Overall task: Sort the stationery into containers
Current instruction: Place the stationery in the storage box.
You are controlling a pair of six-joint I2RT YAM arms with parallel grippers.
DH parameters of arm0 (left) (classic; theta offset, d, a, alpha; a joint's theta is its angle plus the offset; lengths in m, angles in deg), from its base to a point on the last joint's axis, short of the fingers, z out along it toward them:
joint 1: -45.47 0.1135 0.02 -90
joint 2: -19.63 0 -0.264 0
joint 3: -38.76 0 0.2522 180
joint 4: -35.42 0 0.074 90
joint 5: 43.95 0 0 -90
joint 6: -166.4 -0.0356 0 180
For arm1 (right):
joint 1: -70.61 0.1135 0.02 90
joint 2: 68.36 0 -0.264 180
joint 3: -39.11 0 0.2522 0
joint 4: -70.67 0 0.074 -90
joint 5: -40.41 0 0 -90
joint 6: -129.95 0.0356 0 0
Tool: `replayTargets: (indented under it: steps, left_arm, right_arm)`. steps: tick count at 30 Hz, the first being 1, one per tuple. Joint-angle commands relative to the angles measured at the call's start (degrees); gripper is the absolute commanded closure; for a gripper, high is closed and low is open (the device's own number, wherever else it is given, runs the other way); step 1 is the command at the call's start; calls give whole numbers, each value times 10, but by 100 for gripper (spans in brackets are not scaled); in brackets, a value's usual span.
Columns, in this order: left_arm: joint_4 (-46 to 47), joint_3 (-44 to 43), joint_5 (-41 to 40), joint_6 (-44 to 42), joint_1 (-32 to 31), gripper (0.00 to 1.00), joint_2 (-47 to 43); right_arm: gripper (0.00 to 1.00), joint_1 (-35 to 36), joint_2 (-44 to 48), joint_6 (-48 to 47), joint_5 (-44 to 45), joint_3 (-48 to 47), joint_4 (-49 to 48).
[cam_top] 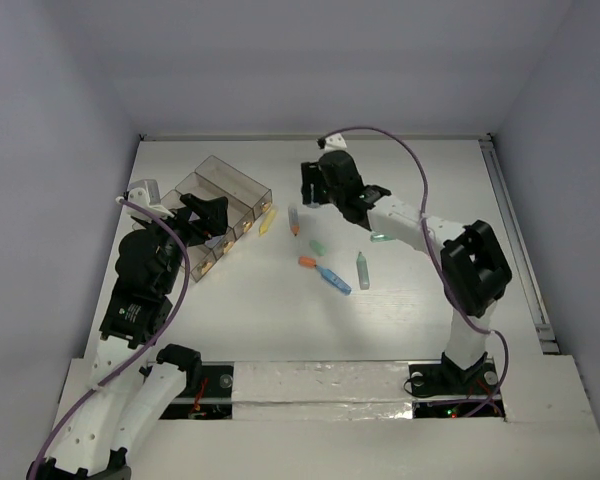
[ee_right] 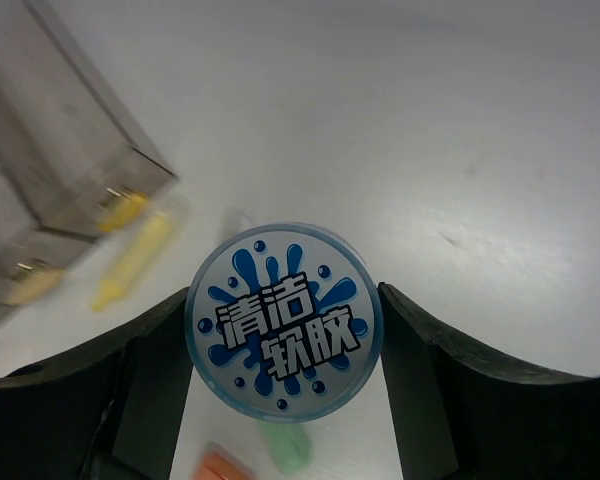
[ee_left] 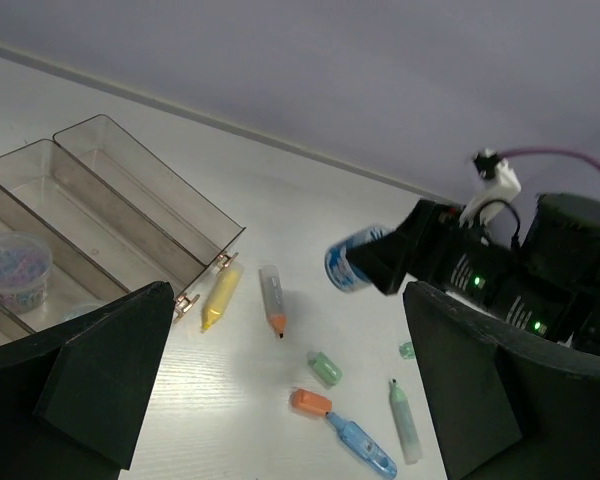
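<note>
My right gripper [ee_right: 283,335] is shut on a round blue-labelled tub [ee_right: 283,320] and holds it above the table; it shows in the left wrist view [ee_left: 348,262] too. In the top view this gripper [cam_top: 312,190] is right of the clear smoky containers [cam_top: 230,190]. My left gripper [cam_top: 208,222] hovers over the containers' near end, open and empty [ee_left: 290,400]. One container holds a round tub [ee_left: 15,270]. On the table lie a yellow pen [ee_left: 220,297], an orange-tipped pen [ee_left: 272,298], a blue pen [ee_left: 362,447] and a green pen [ee_left: 404,423].
A loose green cap [ee_left: 326,368] and an orange cap [ee_left: 310,402] lie among the pens. A small green piece [cam_top: 381,238] lies under the right arm. The yellow pen touches the containers' clasp end. A rail [cam_top: 515,230] runs along the table's right edge.
</note>
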State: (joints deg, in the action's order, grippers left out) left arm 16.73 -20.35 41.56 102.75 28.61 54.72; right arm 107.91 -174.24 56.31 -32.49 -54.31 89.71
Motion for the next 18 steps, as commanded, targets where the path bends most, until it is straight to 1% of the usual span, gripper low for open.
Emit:
replayTargets:
  steps: [1,3,4,6,7,8,11,18]
  left_arm:
    - [32,3,8,-8,3,1,-5]
    - [33,3,10,-7,3,1,-5]
    - [33,3,9,-9,3,1,-5]
    - [33,3,7,-9,3,1,-6]
    - [32,3,6,-9,3,1,-7]
    - [32,3,5,-9,3,1,-8]
    - [30,2,4,-10,3,1,-10]
    - [31,3,8,-9,3,1,-12]
  right_arm:
    - [58,16,-34,-21,-62,-107,-83]
    - [59,31,-62,-18,-70,-146,-89]
    - [59,43,-94,-18,-80,-184,-98]
    - [59,48,-128,-14,-99,-224,-105]
    - [59,56,-146,-12,-117,-246,-101]
    - [59,64,-184,-11,-123,-299,-92]
    - [59,71,-240,-13,-127,-382,-68]
    - [59,76,-308,-21,-131,-464,-55]
